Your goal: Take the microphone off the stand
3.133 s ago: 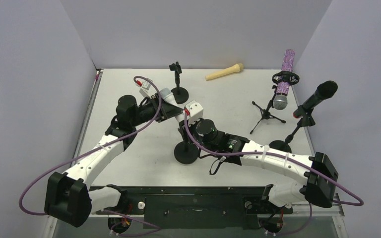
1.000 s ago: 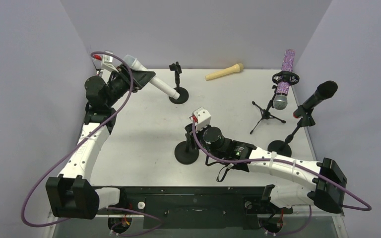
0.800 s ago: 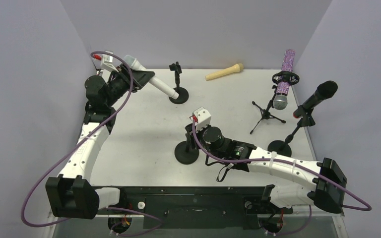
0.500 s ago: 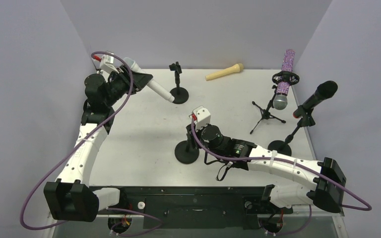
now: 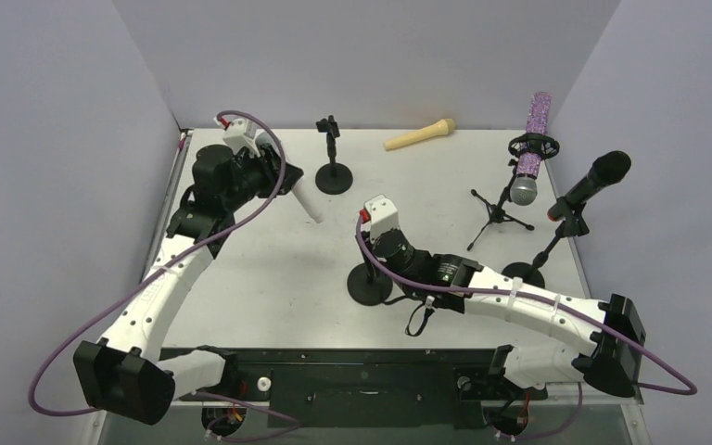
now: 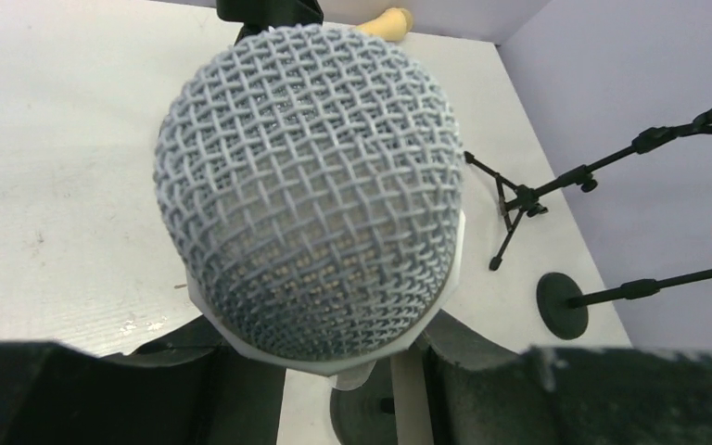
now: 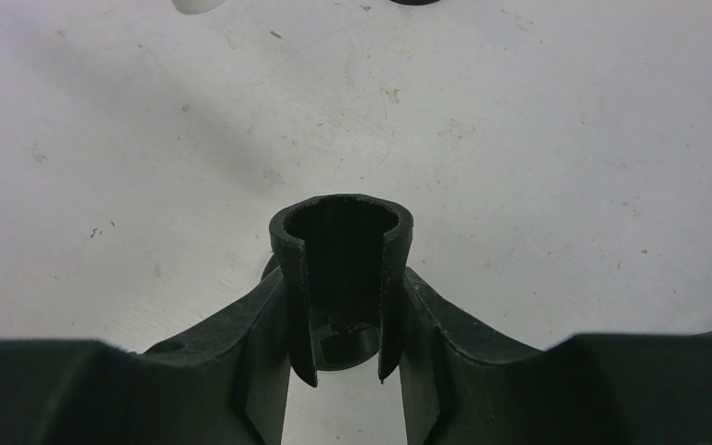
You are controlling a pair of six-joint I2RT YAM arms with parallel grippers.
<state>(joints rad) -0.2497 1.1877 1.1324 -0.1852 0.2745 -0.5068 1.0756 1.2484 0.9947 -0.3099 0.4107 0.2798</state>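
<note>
1. The white mic (image 5: pixel 304 198) is clear of its stand (image 5: pixel 371 287). It hangs tilted over the left rear of the table (image 5: pixel 269 269), head up and handle pointing down toward the centre.
2. The left gripper (image 6: pixel 343 366) is clamped on the mic just below the mesh head, so you carry most of its length beyond the jaws.
3. The right gripper (image 7: pixel 343 287) is closed on the stand's clip (image 7: pixel 341 246), one finger pressed to each side. The clip is empty.
4. The removal looks done. What remains, as a judgement, is to set the mic down and let go of the clip.
5. Risk: with the grip this high, the long handle can swing or slide through the jaws if you turn the wrist fast.
6. Risk: the handle tip lies near the small stand (image 5: pixel 334 159) at the rear. A sweep that way could knock it over.
7. Risk: if you lower the mic steeply, the tip meets the table first and levers the mic out of the jaws. The top view does not settle whether the tip is touching now.
8. Risk: drag the right arm before opening its jaws and you tip the stand.
9. No brand, label or writing can be read on the mic, stand or grippers.
</note>
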